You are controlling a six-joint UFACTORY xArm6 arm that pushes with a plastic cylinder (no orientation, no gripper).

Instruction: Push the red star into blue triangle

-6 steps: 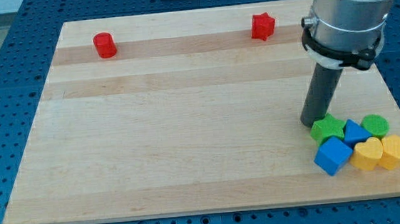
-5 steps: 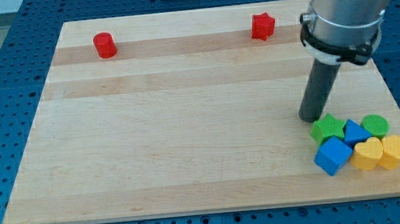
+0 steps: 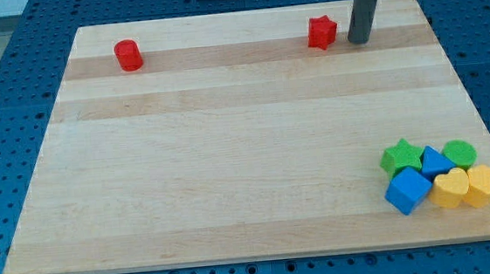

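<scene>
Red star [image 3: 323, 32] sits near the view's top, with my tip [image 3: 359, 40] just to its right, apart from it. The blue triangle [image 3: 436, 161] lies far toward the bottom right. I have no gripper, only a bare rod holding nothing.

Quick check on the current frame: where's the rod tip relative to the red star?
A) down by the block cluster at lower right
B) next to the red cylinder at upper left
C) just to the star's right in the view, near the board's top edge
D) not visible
C: my tip stands just to the view's right of the red star, with a narrow gap, far from the blue triangle at lower right.
</scene>
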